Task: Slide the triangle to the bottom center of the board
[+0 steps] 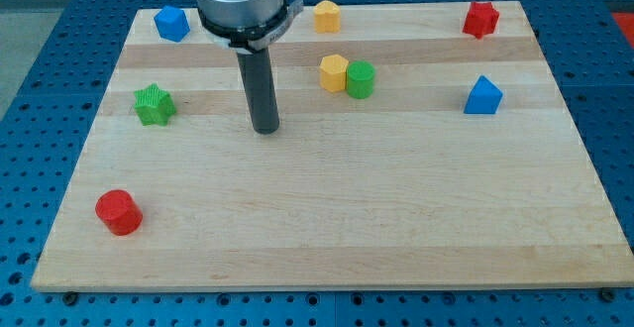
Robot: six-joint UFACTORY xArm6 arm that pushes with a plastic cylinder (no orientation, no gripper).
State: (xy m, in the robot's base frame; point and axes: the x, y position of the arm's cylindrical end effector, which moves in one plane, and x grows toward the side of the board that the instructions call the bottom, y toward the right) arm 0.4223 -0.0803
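Note:
The blue triangle block (pixel 483 96) lies at the view's right, in the upper half of the wooden board (pixel 327 228). My tip (pixel 265 129) rests on the board left of centre, far to the left of the triangle and touching no block. The nearest blocks to the tip are a green star (pixel 154 105) to its left and a yellow hexagon (pixel 334 72) with a green cylinder (pixel 361 79) touching it, up and to its right.
A blue block (pixel 171 23) sits at the top left, a yellow block (pixel 327 16) at the top centre, a red star-like block (pixel 480 19) at the top right, and a red cylinder (pixel 119 212) at the lower left.

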